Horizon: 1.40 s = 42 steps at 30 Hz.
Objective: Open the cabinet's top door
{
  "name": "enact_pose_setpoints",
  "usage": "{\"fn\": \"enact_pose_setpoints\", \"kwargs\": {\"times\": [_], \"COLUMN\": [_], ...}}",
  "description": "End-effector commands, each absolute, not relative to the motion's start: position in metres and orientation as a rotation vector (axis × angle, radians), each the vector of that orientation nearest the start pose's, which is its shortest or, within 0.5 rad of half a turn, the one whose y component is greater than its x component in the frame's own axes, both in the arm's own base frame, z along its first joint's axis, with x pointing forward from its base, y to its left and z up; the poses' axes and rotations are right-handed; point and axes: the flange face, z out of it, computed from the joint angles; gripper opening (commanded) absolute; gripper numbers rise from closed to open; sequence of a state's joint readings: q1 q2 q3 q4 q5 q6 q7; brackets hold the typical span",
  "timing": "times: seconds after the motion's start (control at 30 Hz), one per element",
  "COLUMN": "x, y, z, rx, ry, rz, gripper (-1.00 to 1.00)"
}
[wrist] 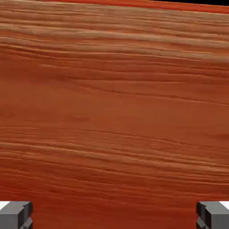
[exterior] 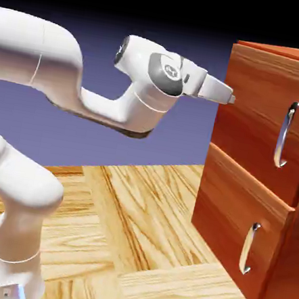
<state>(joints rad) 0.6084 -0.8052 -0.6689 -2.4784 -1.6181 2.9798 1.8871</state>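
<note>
Blue-violet backdrop (exterior: 176, 129) behind, going black up top; pale wood floor (exterior: 109, 241) below, laid in blocks w/ grain running diff. ways. Ext. view, L to R: white arm (exterior: 25, 193) rises from bottom L corner, its upper part coming in from the L edge, then reaches R toward the cab. Gripper (exterior: 232, 100) is approx. level, tips at the top door's L part, v. close to the wood; can't tell if touching. Fingers are spread wide w/ nothing btwn them, per hand view. Next, on the R side, stands the cabinet (exterior: 285, 264), glossy red-brown wood. Its top door (exterior: 257, 95) is shut, w/ curved silver handle (exterior: 283, 137) upright near the door's R edge, well R of the gripper. Lower door (exterior: 227, 213) is shut too, w/ a shorter handle (exterior: 248, 250). Hand view: door wood fills nearly all, thin brighter red strip along top, black in top R corner.
</note>
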Motion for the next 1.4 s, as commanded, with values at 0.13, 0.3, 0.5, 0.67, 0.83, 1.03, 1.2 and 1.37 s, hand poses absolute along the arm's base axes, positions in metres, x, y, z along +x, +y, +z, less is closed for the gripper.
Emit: {"fn": "enact_pose_setpoints", "kwargs": {"times": [0.13, 0.3, 0.5, 0.67, 0.83, 1.03, 1.2, 1.37], "x": [0.381, 0.388, 0.401, 0.416, 0.433, 0.454, 0.494, 0.470], "y": [-0.034, -0.055, -0.081, -0.104, -0.127, -0.141, -0.138, -0.129], "z": [0.597, 0.590, 0.575, 0.556, 0.532, 0.514, 0.514, 0.514], "rx": [-2.007, -1.944, -1.875, -1.825, -1.784, -1.762, -1.763, -1.759], "ry": [0.696, 0.694, 0.693, 0.691, 0.686, 0.681, 0.681, 0.749], "rz": [-1.604, -1.644, -1.683, -1.707, -1.722, -1.727, -1.728, -1.773], "gripper": [0.00, 0.00, 0.00, 0.00, 0.00, 0.00, -1.00, -1.00]}}
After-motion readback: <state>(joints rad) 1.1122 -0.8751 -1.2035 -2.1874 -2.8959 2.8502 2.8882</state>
